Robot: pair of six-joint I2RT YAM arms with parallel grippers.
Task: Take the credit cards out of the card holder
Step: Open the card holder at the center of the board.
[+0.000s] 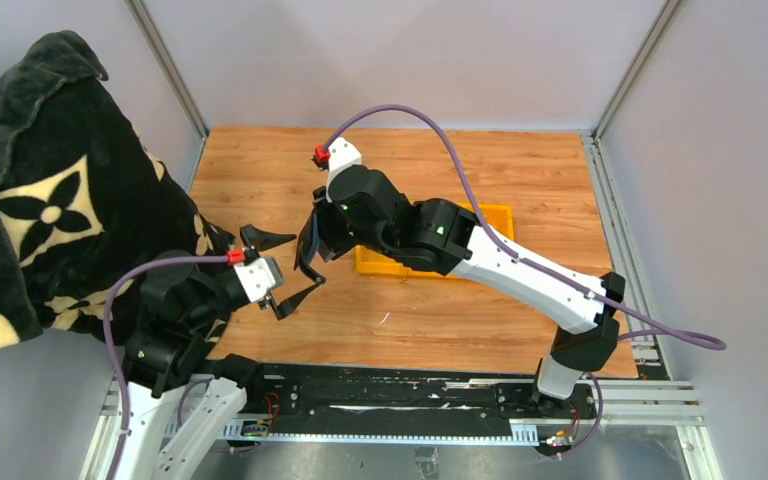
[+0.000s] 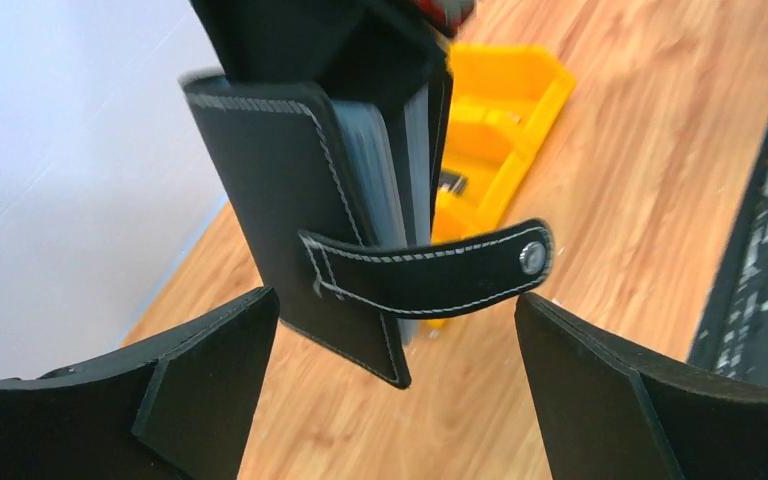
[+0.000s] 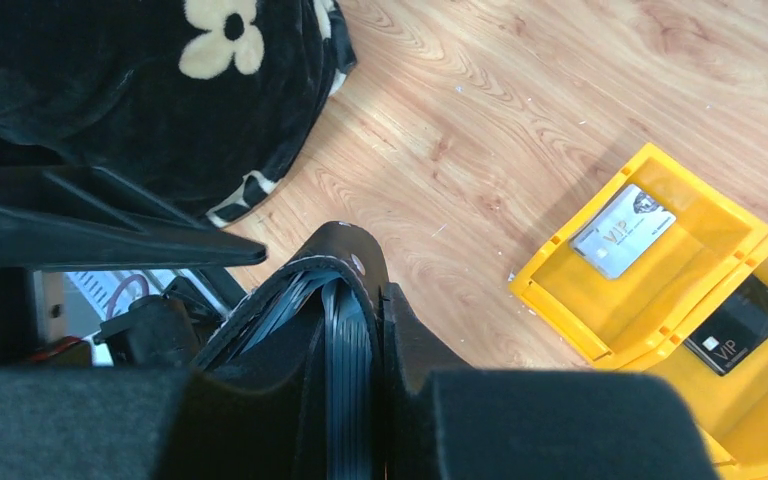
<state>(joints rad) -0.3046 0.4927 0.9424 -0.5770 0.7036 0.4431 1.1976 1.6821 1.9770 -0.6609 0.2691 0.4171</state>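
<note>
**Fig. Card holder presented between the two arms.** The small black leather-like card holder with white stitching (image 2: 290, 190) hangs in the air above the wood-grain desk (image 1: 460, 310). It is clamped from above by the right tool (image 3: 355, 400), whose jaws are closed narrowly on its upper part. Its long axis runs roughly vertical, leaning a little in the left wrist view. The stack of thin grey cards (image 2: 385, 160) inside shows only as edges along the side turned towards the left arm.

The short closing strap with a metal snap (image 2: 430, 270) is undone. It juts out sideways, across the gap of the left tool (image 2: 392, 305). That tool stands wide open and holds nothing, with the holder directly ahead of it and just beyond its fingertips.

The left arm is the free one and the nearer one. The coming move therefore probably depends on lining its jaws up with the exposed card edges rather than with the strap crossing in front of them.

Well apart on the desk, the yellow plastic bin (image 3: 560, 250) has a silver card (image 3: 622, 230) in one compartment and a dark card (image 3: 740, 325) in the next.
</note>
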